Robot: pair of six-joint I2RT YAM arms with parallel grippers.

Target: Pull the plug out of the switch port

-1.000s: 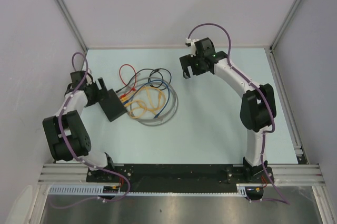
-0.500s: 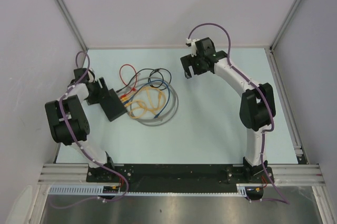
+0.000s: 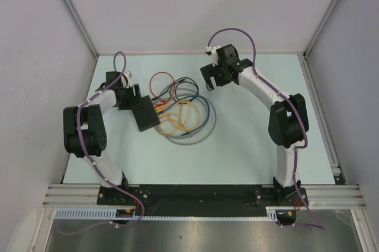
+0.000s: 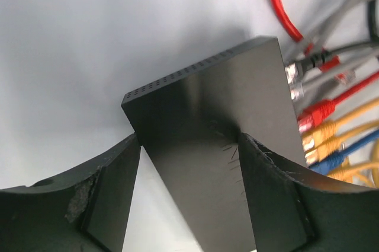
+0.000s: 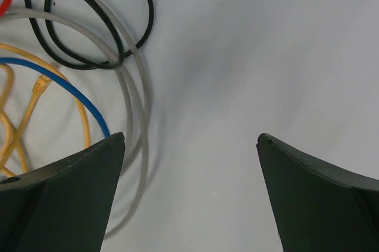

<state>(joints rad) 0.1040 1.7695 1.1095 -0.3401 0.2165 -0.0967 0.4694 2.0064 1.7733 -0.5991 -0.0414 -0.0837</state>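
The switch [image 3: 146,113] is shown on the table's [image 3: 249,145] left half, straddled by the widely spread fingers [image 4: 100,204] of the left gripper [image 4: 189,138]. A firm hold cannot be told. The right gripper [image 5: 189,145] is held wide apart and empty.

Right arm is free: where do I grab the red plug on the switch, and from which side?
Pinch the red plug by its boot, just outside the switch, probably top and bottom with the right fingers. Come from the cable side, in line with the port: it juts straight out, and a yellow plug crowds its side.
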